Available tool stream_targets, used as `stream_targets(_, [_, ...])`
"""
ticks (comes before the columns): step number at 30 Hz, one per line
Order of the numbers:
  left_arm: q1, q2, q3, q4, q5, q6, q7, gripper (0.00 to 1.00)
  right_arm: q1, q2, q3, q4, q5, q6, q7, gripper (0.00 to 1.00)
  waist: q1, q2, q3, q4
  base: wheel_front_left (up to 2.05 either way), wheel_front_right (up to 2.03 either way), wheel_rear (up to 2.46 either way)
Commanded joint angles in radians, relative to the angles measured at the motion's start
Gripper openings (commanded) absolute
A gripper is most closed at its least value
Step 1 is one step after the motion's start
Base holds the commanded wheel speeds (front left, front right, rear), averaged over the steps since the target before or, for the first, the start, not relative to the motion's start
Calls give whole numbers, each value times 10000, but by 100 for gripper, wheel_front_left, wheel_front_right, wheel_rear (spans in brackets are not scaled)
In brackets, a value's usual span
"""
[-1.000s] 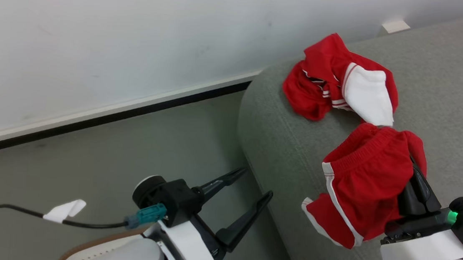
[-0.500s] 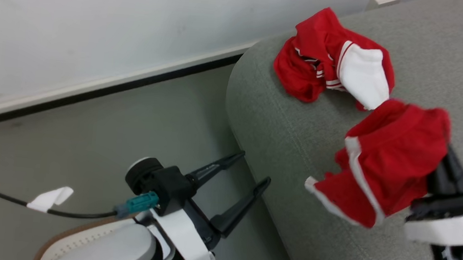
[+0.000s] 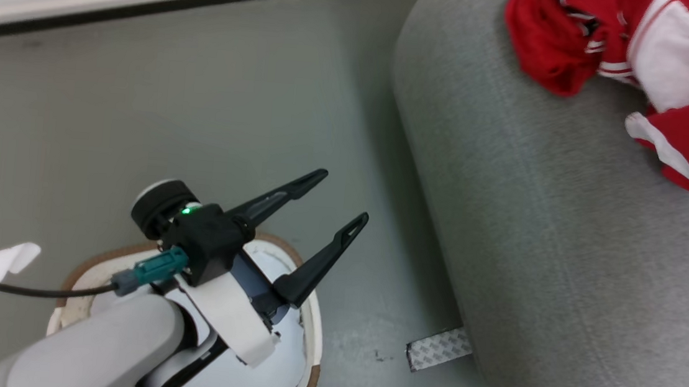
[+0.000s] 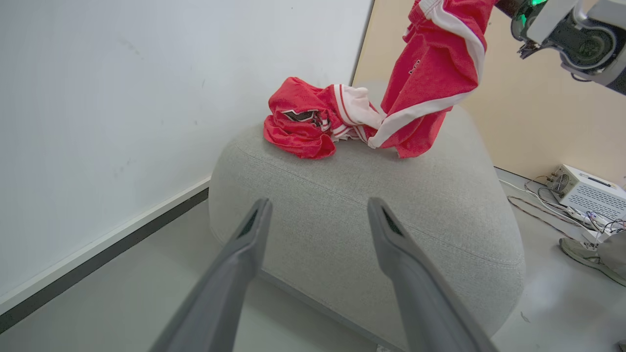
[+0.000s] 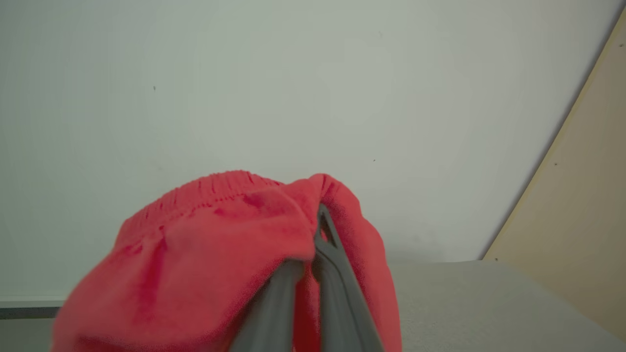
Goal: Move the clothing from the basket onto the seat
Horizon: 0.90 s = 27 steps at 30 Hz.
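Above grey seat (image 3: pixel 565 238), right claw (image 5: pixel 318 230) holds clothing (image 4: pixel 430 63) clamped; left claw (image 3: pixel 342 198) hangs apart over basket (image 3: pixel 311 334).

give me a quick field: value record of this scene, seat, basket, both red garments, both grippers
seat: light grey, on the floor by the wall
basket: on the floor beside the seat, inside partly hidden by the left arm
crumpled red garment: lying on the seat
red shorts: hanging, lower end down at the seat beside the crumpled red garment
right gripper: shut on the red shorts
left gripper: open, empty, wrist above the basket
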Motion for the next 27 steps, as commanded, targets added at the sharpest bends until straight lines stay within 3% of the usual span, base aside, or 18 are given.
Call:
stream_targets(1, [-174,129,70,-104,62,-39,25,100,-187,-210,-254,237,-201,-23,194,0,-1,-1,902,707,0,0,0])
stream_targets(9, [-381,295,236,-111,62,-142,-129,100,-455,-989,-632,1762,-524,-23,1253,0,-1,-1,1602,1220,0,0,0])
stream_targets(17, [-548,166,254,8,47,-231,-204,100,-565,-1369,-164,3226,-625,-23,2742,0,-1,-1,1846,1413,0,0,0])
stream_targets(22, [-614,91,317,141,-20,-261,-292,100,-552,-1384,-59,3402,-613,-23,3016,0,-1,-1,1792,1502,0,0,0])
stream_targets(25, [-508,18,311,274,-75,-257,-353,100,-438,-1374,28,3296,-699,-23,3131,67,-1,-1,1546,1519,0,0,0])
stream_targets(26, [-454,-20,299,310,-87,-259,-392,100,-382,-1402,76,3263,-696,-23,3209,100,-1,-1,1419,1529,0,0,0])
stream_targets(27, [-391,-80,279,379,-114,-260,-438,100,-318,-1453,141,3201,-696,-23,3284,100,-1,-1,1253,1541,0,0,0])
